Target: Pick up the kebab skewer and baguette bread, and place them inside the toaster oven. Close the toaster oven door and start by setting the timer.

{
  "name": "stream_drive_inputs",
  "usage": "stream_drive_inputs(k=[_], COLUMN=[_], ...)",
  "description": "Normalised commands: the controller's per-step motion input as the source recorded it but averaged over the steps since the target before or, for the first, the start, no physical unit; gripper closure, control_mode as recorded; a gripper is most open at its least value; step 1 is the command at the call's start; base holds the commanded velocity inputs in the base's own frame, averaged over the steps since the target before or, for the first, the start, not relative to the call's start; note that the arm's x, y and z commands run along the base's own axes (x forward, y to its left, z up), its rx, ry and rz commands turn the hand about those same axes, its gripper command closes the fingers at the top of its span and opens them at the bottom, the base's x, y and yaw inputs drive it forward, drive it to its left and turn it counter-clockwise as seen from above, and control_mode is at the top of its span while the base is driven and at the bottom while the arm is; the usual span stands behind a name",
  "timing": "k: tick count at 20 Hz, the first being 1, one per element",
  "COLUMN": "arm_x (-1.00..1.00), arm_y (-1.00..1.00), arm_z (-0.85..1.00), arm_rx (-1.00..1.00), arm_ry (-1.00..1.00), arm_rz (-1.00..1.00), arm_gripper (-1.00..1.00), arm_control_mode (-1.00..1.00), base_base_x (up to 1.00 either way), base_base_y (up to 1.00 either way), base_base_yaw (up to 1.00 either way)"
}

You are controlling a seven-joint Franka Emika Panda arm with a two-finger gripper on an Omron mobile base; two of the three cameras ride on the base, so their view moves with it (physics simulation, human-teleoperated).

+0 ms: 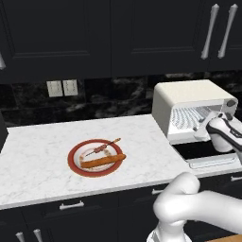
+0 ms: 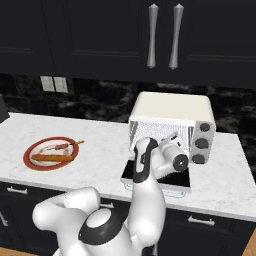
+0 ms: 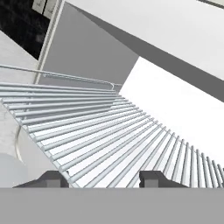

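So the toaster oven [image 1: 189, 101] sits on the white marble counter [image 1: 42, 156] with its door [image 2: 159, 177] dropped flat, dark glass facing up and the silver handle at the front edge. The jaws [image 3: 103, 178] are right at the mouth of the oven, just above the door and pointed into the cavity. From the hand camera the 2 dark fingertips [image 3: 52, 178] stand apart with nothing between them, so they're released, not gripping anything. Directly ahead of them is the wire rack [image 3: 109, 131], its thin silver bars fanning out, with the pale inner walls of the oven beyond and to the side.

The food is well away from the jaws, off to their left along the counter. There's a red-rimmed plate [image 1: 75, 163] with the baguette bread [image 1: 103, 161] lying across its near side, and the kebab skewer [image 1: 104, 148] lying just behind it, one stick end poking past the plate rim. The 2 look close, maybe touching, can't tell.

The oven's 3 knobs [image 2: 202, 142] run down its right side, just right of the jaws in the right base view. Dark cabinets [image 2: 100, 35] hang above.
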Motion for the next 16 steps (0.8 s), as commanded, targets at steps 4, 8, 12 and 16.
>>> stream_drive_inputs(k=[4,8,12,16], arm_x=[-0.41,-0.40,-0.31,-0.31], arm_y=[-0.14,-0.10,-0.08,-0.08], arm_z=[0.00,-0.02,0.00,0.00], arm_rx=[0.03,0.01,0.00,0.00], arm_ry=[0.05,0.00,0.00,0.00], arm_rz=[-0.01,-0.01,-0.01,-0.03], arm_gripper=[1.00,1.00,1.00,1.00], arm_control_mode=[-1.00,-1.00,-1.00,-1.00], base_base_x=[0.00,0.00,0.00,0.00], base_base_y=[0.00,0.00,0.00,0.00], base_base_yaw=[0.00,0.00,0.00,0.00])
